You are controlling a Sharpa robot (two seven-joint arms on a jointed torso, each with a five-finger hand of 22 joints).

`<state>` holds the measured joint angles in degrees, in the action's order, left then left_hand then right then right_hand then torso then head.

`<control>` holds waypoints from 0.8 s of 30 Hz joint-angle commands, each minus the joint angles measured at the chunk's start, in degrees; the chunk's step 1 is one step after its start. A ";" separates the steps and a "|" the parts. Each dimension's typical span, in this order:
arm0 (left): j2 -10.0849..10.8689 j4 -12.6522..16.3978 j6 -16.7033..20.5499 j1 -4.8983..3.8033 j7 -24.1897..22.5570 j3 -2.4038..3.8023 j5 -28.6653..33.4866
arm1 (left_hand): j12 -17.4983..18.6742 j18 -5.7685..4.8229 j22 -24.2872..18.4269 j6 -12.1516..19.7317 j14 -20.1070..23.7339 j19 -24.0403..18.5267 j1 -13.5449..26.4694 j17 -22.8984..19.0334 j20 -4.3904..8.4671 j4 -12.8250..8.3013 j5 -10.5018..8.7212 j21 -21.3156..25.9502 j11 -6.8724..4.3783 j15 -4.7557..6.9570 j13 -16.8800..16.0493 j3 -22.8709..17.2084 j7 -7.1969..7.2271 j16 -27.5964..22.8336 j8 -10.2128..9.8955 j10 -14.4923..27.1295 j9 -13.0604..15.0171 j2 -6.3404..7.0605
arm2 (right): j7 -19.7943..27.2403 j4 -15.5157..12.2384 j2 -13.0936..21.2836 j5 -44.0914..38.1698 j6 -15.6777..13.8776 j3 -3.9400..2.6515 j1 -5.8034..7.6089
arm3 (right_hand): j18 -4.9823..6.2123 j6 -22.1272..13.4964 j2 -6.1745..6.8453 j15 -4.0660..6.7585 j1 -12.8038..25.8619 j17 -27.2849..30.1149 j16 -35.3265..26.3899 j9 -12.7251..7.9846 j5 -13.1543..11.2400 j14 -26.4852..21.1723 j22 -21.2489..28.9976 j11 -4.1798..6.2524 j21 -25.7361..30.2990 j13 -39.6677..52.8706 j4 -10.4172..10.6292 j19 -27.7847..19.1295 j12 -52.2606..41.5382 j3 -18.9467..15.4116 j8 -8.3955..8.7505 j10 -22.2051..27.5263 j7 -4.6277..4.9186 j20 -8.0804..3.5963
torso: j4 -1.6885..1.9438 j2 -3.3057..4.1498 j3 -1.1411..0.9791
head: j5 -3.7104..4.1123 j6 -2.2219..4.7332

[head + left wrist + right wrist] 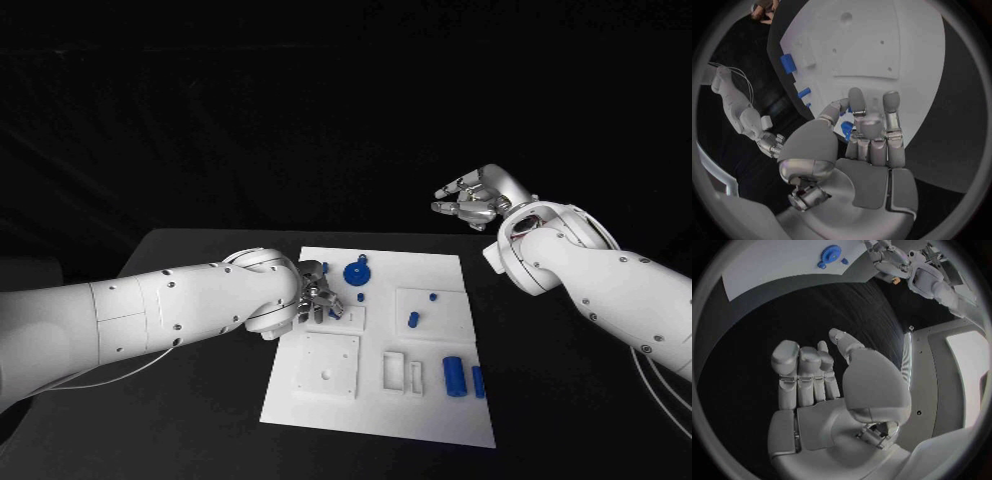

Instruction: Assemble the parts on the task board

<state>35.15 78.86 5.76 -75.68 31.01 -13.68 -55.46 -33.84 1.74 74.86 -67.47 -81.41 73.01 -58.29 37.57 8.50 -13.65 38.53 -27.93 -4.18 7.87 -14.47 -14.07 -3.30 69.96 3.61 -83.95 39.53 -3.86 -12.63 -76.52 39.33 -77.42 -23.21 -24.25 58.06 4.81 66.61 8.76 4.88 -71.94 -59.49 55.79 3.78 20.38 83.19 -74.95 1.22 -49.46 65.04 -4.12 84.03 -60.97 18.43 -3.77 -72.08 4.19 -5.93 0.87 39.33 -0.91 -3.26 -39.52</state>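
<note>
The white task board (378, 400) lies in the middle of the black table. My left hand (317, 295) hovers low over the board's far-left part. A small blue part (846, 130) sits pinched between its thumb and a finger (857, 102). My right hand (476, 198) is raised off the board's far right corner, fingers apart and holding nothing. On the board lie a round blue gear-like part (359, 272), four small blue pieces (433, 296) (413, 319) and two blue cylinders (454, 375). The right wrist view shows the round part (829, 251) and my left hand (892, 262).
White raised blocks with recesses (332, 365) (395, 368) stand on the board's near half. Bare black table (577, 420) surrounds the board on both sides. My left forearm (159, 310) stretches across the table's left part.
</note>
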 commanded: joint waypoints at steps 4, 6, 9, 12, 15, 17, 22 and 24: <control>-0.01 0.11 -2.46 0.25 1.04 -0.20 -0.04 | -0.20 -0.46 0.05 -8.50 -0.29 0.33 -0.65 0.05 0.00 0.08 -0.10 0.39 -0.48 -0.01 -0.09 -0.15 5.53 0.28 0.15 -2.92 20.02 -0.07 | 0.14 0.06 -0.11 -0.09 0.86 -0.03 0.00 | -0.09 -0.34 -0.11 0.07 0.58 -0.04 -0.14 -0.01 0.50 -0.20 -5.93 0.06 0.13 -0.03 -0.06 1.89 0.20 -0.21 0.20 0.28 0.14 -0.06 | 0.00 0.03 -0.04 | -0.01 -0.10; 0.00 0.07 -2.73 0.25 1.11 -0.20 -0.04 | -0.20 -0.46 0.05 -8.50 -0.29 0.33 -0.65 0.05 0.00 0.08 -0.10 0.39 -0.48 -0.01 -0.09 -0.15 5.53 0.28 0.15 -2.92 20.02 -0.07 | 0.14 0.10 -0.15 -0.10 0.91 -0.03 0.00 | -0.09 -0.34 -0.11 0.07 0.58 -0.04 -0.14 -0.01 0.50 -0.20 -5.93 0.06 0.13 -0.03 -0.06 1.89 0.20 -0.21 0.20 0.28 0.14 -0.06 | -0.01 0.02 -0.05 | -0.06 -0.09; -0.02 0.03 -3.24 0.25 1.26 -0.20 -0.04 | -0.28 -0.46 0.47 -8.46 -0.23 0.43 -0.75 -0.07 0.00 0.13 -0.18 0.68 -0.48 -0.02 -0.12 -0.16 5.53 0.47 0.14 -2.91 20.10 -0.14 | 0.14 0.17 -0.19 -0.10 0.96 -0.03 0.00 | -0.09 -0.34 -0.11 0.07 0.58 -0.04 -0.14 -0.01 0.50 -0.20 -5.93 0.06 0.13 -0.03 -0.06 1.89 0.20 -0.21 0.20 0.28 0.14 -0.06 | -0.03 0.02 -0.05 | -0.04 -0.10; -0.07 -0.01 -3.63 0.25 1.40 -0.20 -0.04 | -0.26 -0.47 0.51 -8.45 -0.21 0.45 -0.78 -0.17 0.01 0.12 -0.24 0.72 -0.47 -0.02 -0.11 -0.18 5.52 0.44 0.14 -2.91 20.10 -0.15 | 0.15 0.20 -0.21 -0.10 1.00 -0.03 0.00 | -0.09 -0.34 -0.11 0.07 0.58 -0.04 -0.14 -0.01 0.50 -0.20 -5.93 0.06 0.13 -0.03 -0.06 1.89 0.20 -0.21 0.20 0.28 0.14 -0.06 | -0.03 0.01 -0.06 | -0.04 -0.15; -0.12 -0.08 -3.91 0.25 1.49 -0.20 -0.04 | -0.24 -0.49 0.62 -8.44 -0.20 0.49 -0.83 -0.33 0.01 0.17 -0.63 0.86 -0.45 -0.02 -0.10 -0.14 5.50 0.42 0.13 -2.91 20.04 -0.20 | 0.15 0.23 -0.23 -0.11 1.01 -0.03 0.00 | -0.09 -0.34 -0.11 0.07 0.58 -0.04 -0.14 -0.01 0.50 -0.20 -5.93 0.06 0.13 -0.03 -0.06 1.89 0.20 -0.21 0.20 0.28 0.14 -0.06 | -0.02 0.01 -0.06 | -0.04 -0.13; -0.16 -0.15 -4.09 0.25 1.54 -0.20 -0.04 | -0.27 -0.52 0.68 -8.47 -0.21 0.54 -0.97 -0.37 0.01 0.28 -1.12 0.97 -0.45 -0.02 -0.12 -0.02 5.52 0.46 0.13 -2.91 19.96 -0.25 | 0.15 0.24 -0.25 -0.11 1.03 -0.03 0.00 | -0.09 -0.34 -0.11 0.07 0.58 -0.04 -0.14 -0.01 0.50 -0.20 -5.93 0.06 0.13 -0.03 -0.06 1.89 0.20 -0.21 0.20 0.28 0.14 -0.06 | -0.02 0.00 -0.06 | -0.04 -0.12; -0.25 -0.33 -4.67 0.25 1.63 -0.20 -0.04 | -0.32 -0.55 0.80 -8.47 -0.19 0.64 -1.51 -0.48 0.01 0.52 -2.91 1.22 -0.44 -0.03 -0.16 0.22 5.49 0.55 0.10 -2.91 19.47 -0.53 | 0.16 0.28 -0.27 -0.11 1.05 -0.03 0.00 | -0.09 -0.31 -0.12 0.08 0.61 -0.03 -0.17 -0.02 0.56 -0.20 -5.93 0.07 0.17 -0.04 -0.08 1.89 0.19 -0.20 0.20 0.28 0.13 -0.07 | -0.02 0.00 -0.07 | -0.05 -0.11; -0.30 -0.38 -4.90 0.25 1.65 -0.20 -0.04 | -0.39 -0.58 0.84 -8.65 -0.23 0.69 -1.79 -0.37 -0.02 0.76 -4.77 1.31 -0.44 -0.05 -0.21 0.48 5.50 0.68 0.10 -2.90 19.08 -0.91 | 0.16 0.31 -0.28 -0.11 1.05 -0.03 0.00 | -0.09 -0.28 -0.14 0.08 0.65 -0.01 -0.20 -0.02 0.62 -0.21 -5.92 0.08 0.22 -0.05 -0.10 1.89 0.18 -0.20 0.21 0.29 0.11 -0.07 | -0.03 0.01 -0.06 | -0.05 -0.11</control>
<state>34.98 78.49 3.74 -75.82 31.43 -13.56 -55.52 -33.92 1.74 74.94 -67.47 -81.48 73.43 -58.65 37.17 8.50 -13.22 34.34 -26.82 -4.19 7.74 -14.62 -13.56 -3.30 70.29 3.65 -83.95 42.53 -3.66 -12.67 -76.21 39.11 -77.42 -22.88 -24.25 58.06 4.81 66.61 8.76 4.88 -71.94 -59.49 55.79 3.78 20.69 83.19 -74.93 1.22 -49.46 65.05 -4.12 84.04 -60.97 18.44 -3.77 -72.08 4.19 -5.93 0.85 39.34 -0.98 -3.31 -39.65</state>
